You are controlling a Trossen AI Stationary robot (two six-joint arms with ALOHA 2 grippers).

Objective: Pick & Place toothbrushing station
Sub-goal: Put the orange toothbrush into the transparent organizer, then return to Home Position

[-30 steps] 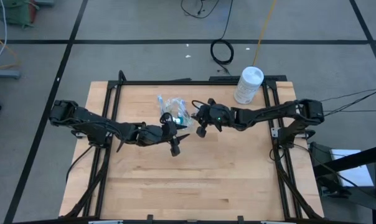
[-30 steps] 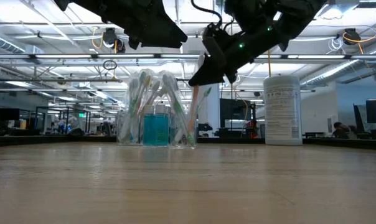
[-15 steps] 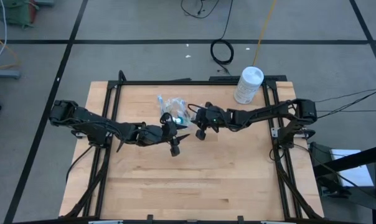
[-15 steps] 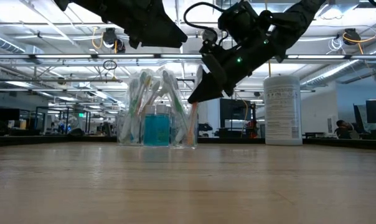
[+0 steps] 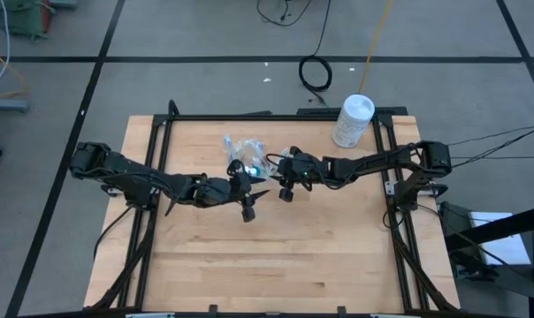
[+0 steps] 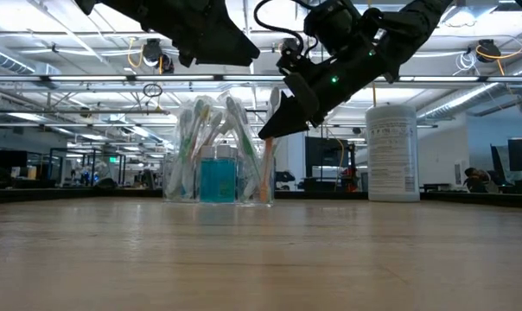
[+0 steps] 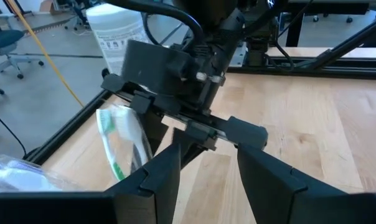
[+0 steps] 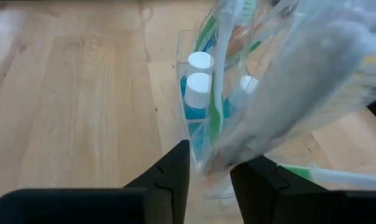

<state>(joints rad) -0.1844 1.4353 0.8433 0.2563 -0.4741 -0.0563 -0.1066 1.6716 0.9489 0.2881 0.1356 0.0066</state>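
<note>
The clear plastic cup [image 5: 247, 155] stands on its base on the table's far middle, holding wrapped toothbrushes and small bottles of blue mouthwash. In the low view the cup [image 6: 216, 177] shows the brushes leaning out of its top. My right gripper [image 5: 275, 167] hangs over the cup's right side, open, with one wrapped toothbrush [image 8: 220, 134] in the gap between its fingers. In the low view that brush's orange lower part [image 6: 268, 173] stands at the cup's right wall, below the gripper [image 6: 270, 130]. My left gripper [image 5: 258, 191] waits just in front of the cup, open, holding nothing. My right gripper comes slanting down from the table's right, and the wrapped toothbrush's upper part runs through the gap between its fingers [image 8: 175, 177]. Whether either finger touches the wrapper, I cannot tell. The brush stands nearly upright, its lower end down at the cup.
A tall white canister [image 5: 354, 119] stands at the table's far right corner, to the right of the cup in the low view [image 6: 391, 151]. A black frame [image 5: 161, 132] edges the table. Bare wood lies toward the near edge [image 5: 276, 265].
My right gripper has moved a little down and toward the table's left, closer to the cup, and its wrist has rolled slightly. The orange-handled toothbrush has sunk with it at the cup's right side.
</note>
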